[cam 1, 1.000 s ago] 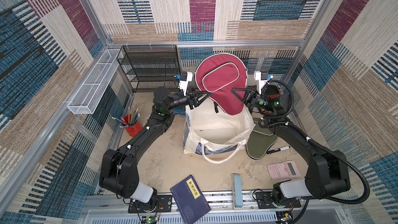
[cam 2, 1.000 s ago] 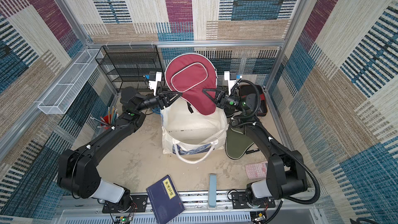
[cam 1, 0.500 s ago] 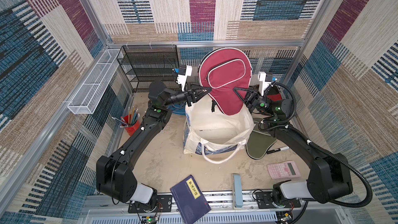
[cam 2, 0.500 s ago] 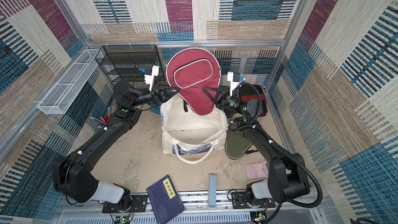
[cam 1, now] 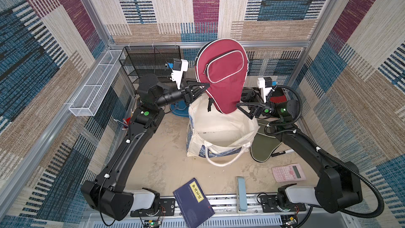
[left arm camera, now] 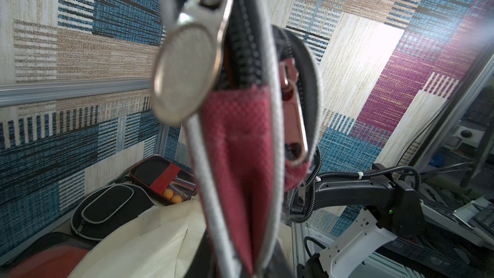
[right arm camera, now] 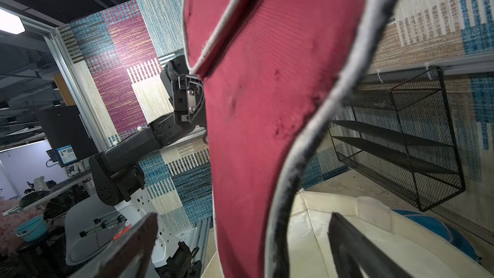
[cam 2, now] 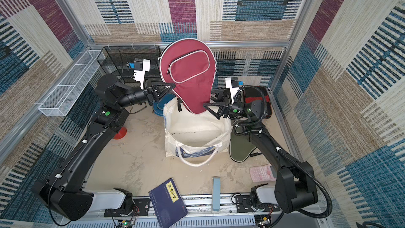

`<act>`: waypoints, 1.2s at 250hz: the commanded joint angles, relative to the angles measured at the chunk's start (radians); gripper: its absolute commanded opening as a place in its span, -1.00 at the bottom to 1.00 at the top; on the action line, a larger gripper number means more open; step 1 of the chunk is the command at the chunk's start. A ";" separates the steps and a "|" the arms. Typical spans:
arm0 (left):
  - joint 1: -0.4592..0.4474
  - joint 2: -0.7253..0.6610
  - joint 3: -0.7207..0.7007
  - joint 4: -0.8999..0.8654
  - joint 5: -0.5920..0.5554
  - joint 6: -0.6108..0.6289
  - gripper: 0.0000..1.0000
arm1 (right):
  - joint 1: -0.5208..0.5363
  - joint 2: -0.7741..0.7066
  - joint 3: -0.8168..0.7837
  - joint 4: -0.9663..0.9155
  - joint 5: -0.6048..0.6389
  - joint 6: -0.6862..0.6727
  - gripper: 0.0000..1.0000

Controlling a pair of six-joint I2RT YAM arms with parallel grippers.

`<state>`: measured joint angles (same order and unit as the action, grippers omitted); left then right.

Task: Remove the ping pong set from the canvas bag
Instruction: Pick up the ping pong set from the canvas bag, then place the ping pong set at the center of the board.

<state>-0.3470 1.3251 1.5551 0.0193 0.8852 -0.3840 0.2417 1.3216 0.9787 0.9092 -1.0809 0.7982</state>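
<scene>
1. Change noted: the right gripper (cam 1: pixel 241 99) has let go. Its fingers, a second ago pinched on the handle end of the maroon cover (cam 1: pixel 221 75), now stand wide. In the right wrist view the handle end hangs between them, and we see no contact with either.
2. The left gripper (cam 1: pixel 203 88) is clamped on the cover's piped edge and alone carries it. The cover stands upright; its round head is above both grippers and its handle end points down.
3. The cover also sits higher than a second ago. The canvas bag (cam 1: pixel 228 123) stands open-mouthed below and between the two grippers; the cover looks lifted out of it, though the handle end is still over the mouth; a black strap (cam 1: pixel 209 105) dangles near the rim.
4. Meaning, as we judge it: the two-handed lift is over. The left arm can swing the cover out to its own side and set it down; the right arm is free for the next piece.
5. Already out: the olive cover (cam 1: pixel 263 148) lies below the right gripper, just beside the bag; the black case (cam 2: pixel 256 97) lies behind that gripper; the blue cover (cam 2: pixel 158 106) lies below the left gripper; the black cover (left arm camera: pixel 107 209) lies near the case.
6. Whether anything remains in the bag we cannot tell; its depth is in shadow.
7. Risk: with a single grip on its edge, the cover may pivot or slip.
</scene>
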 commanded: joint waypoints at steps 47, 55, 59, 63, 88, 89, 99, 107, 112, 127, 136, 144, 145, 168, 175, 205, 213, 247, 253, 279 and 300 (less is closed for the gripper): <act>0.091 -0.014 0.423 -0.896 -0.314 0.377 -1.00 | -0.009 -0.068 0.063 -0.429 0.036 -0.317 0.99; 0.117 -0.014 0.459 -0.958 -0.353 0.384 -1.00 | -0.009 -0.073 0.064 -0.452 0.040 -0.337 0.99; 0.130 -0.015 0.474 -0.987 -0.365 0.386 -1.00 | -0.010 -0.074 0.064 -0.462 0.041 -0.344 0.99; 0.144 -0.016 0.487 -1.012 -0.378 0.390 -1.00 | -0.009 -0.076 0.064 -0.470 0.042 -0.351 0.99; 0.220 -0.028 0.531 -1.127 -0.454 0.401 -1.00 | -0.010 -0.079 0.058 -0.484 0.041 -0.365 0.99; 0.222 -0.028 0.531 -1.130 -0.456 0.400 -1.00 | -0.010 -0.080 0.057 -0.484 0.040 -0.365 0.98; 0.247 -0.034 0.527 -1.166 -0.484 0.400 -1.00 | -0.010 -0.081 0.053 -0.484 0.038 -0.364 0.99; 0.264 -0.042 0.508 -1.185 -0.502 0.399 -1.00 | -0.010 -0.082 0.048 -0.480 0.036 -0.363 0.99; 0.273 -0.048 0.492 -1.195 -0.513 0.395 -1.00 | -0.010 -0.082 0.046 -0.479 0.035 -0.364 0.99; 0.296 -0.069 0.437 -1.223 -0.536 0.392 -1.00 | -0.010 -0.085 0.041 -0.481 0.031 -0.363 0.99; 0.307 -0.081 0.400 -1.233 -0.554 0.391 -1.00 | -0.010 -0.089 0.035 -0.480 0.030 -0.363 0.99; 0.318 -0.095 0.363 -1.238 -0.572 0.392 -1.00 | -0.010 -0.092 0.030 -0.480 0.032 -0.364 0.99; 0.319 -0.096 0.358 -1.239 -0.574 0.391 -1.00 | -0.010 -0.093 0.030 -0.481 0.032 -0.365 0.99; 0.350 -0.127 0.254 -1.238 -0.588 0.385 -1.00 | -0.010 -0.099 0.017 -0.479 0.027 -0.366 0.99; 0.358 -0.135 0.220 -1.232 -0.584 0.383 -1.00 | -0.010 -0.099 0.014 -0.479 0.025 -0.366 0.99; 0.370 -0.172 0.043 -1.157 -0.531 0.380 -1.00 | -0.010 -0.097 0.002 -0.477 0.025 -0.369 0.99; 0.369 -0.179 -0.005 -1.131 -0.520 0.372 -1.00 | -0.010 -0.098 -0.002 -0.477 0.024 -0.371 0.99; 0.370 -0.171 -0.162 -1.030 -0.447 0.357 -1.00 | -0.010 -0.090 -0.005 -0.477 0.019 -0.373 0.99; 0.369 -0.166 -0.182 -1.016 -0.447 0.353 -1.00 | -0.010 -0.087 -0.005 -0.477 0.018 -0.373 0.99; 0.370 -0.127 -0.252 -0.950 -0.452 0.343 -1.00 | -0.010 -0.076 0.001 -0.478 0.012 -0.373 0.99; 0.370 -0.092 -0.299 -0.894 -0.455 0.332 -1.00 | -0.010 -0.069 0.005 -0.475 0.009 -0.373 0.99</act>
<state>0.0216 1.2003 1.3037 -1.0702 0.3889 -0.0536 0.2314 1.2446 0.9749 0.4217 -1.0557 0.4252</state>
